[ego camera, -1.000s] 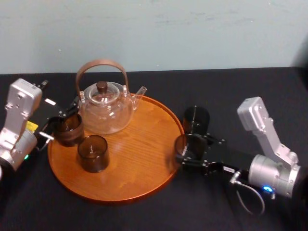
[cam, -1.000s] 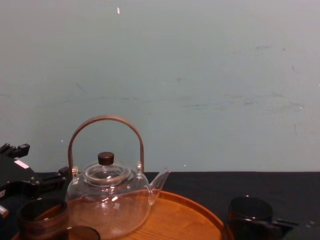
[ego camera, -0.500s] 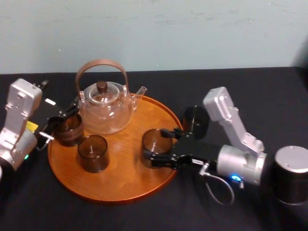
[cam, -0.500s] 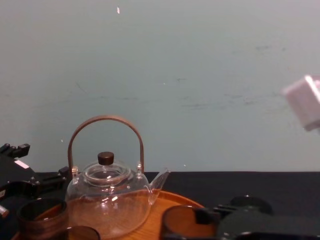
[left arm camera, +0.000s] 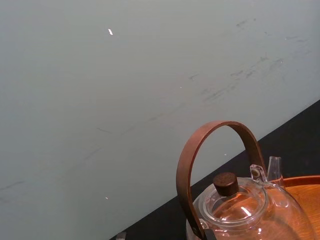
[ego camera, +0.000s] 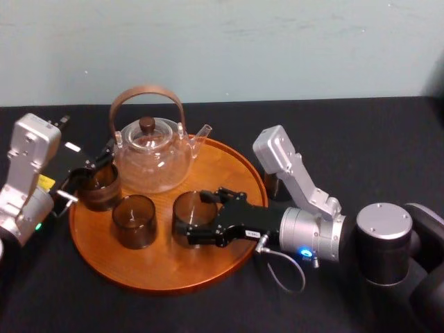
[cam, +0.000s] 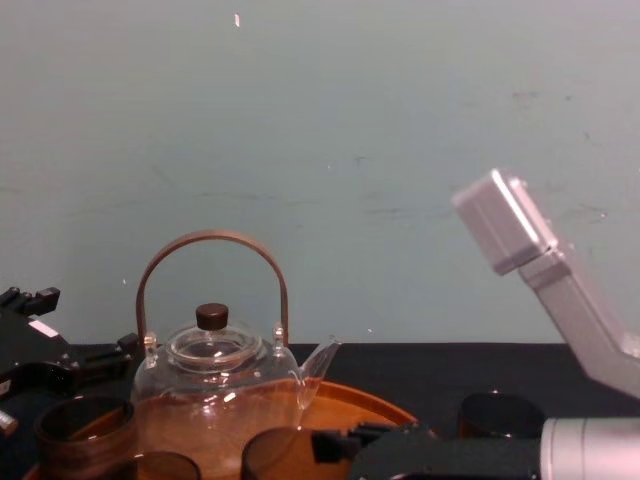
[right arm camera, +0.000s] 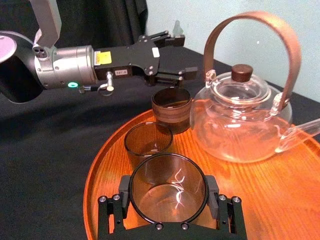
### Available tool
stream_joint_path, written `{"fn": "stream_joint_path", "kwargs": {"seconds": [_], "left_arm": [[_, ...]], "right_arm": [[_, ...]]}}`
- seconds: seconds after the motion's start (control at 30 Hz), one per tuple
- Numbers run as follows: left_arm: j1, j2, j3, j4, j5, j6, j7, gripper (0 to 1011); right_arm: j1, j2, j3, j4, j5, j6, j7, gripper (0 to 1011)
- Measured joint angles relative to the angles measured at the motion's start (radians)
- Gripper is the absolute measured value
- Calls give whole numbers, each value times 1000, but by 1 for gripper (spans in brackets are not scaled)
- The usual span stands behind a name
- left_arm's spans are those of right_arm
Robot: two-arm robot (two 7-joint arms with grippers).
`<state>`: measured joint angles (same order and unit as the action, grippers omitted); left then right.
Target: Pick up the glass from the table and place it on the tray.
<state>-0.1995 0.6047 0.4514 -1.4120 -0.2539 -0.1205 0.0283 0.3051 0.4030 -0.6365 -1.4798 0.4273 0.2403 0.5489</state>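
The glass (ego camera: 193,211), pinched between the right gripper's (ego camera: 196,220) fingers, is over the tray's (ego camera: 173,263) middle, just beside a second glass (ego camera: 134,220). A drift leftward could knock that neighbour, and letting go while tilted or too high might tip it. The left gripper (ego camera: 90,173) idles, fingers spread, at the tray's left edge.
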Motion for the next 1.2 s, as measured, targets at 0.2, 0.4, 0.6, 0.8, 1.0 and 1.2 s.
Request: {"fn": "stream_joint_path", "kwargs": {"seconds": [0.2, 0.4, 0.6, 0.8, 1.0, 1.2], "left_arm": [[0, 0, 0, 0, 0, 0, 0, 1001], [0, 0, 0, 0, 0, 0, 0, 1001], [0, 0, 0, 0, 0, 0, 0, 1001], [0, 0, 0, 0, 0, 0, 0, 1001], [0, 0, 0, 0, 0, 0, 0, 1001], [0, 0, 0, 0, 0, 0, 0, 1001]], "right_arm": [[0, -1, -9, 10, 0, 4, 0, 906], [-9, 8, -10, 16, 9, 6, 0, 906], [-12, 11, -14, 28, 16, 6, 4, 906], [-8, 6, -21, 42, 20, 6, 8, 906], [-2, -3, -27, 56, 21, 8, 7, 907], [0, -6, -30, 59, 21, 10, 2, 906]]}}
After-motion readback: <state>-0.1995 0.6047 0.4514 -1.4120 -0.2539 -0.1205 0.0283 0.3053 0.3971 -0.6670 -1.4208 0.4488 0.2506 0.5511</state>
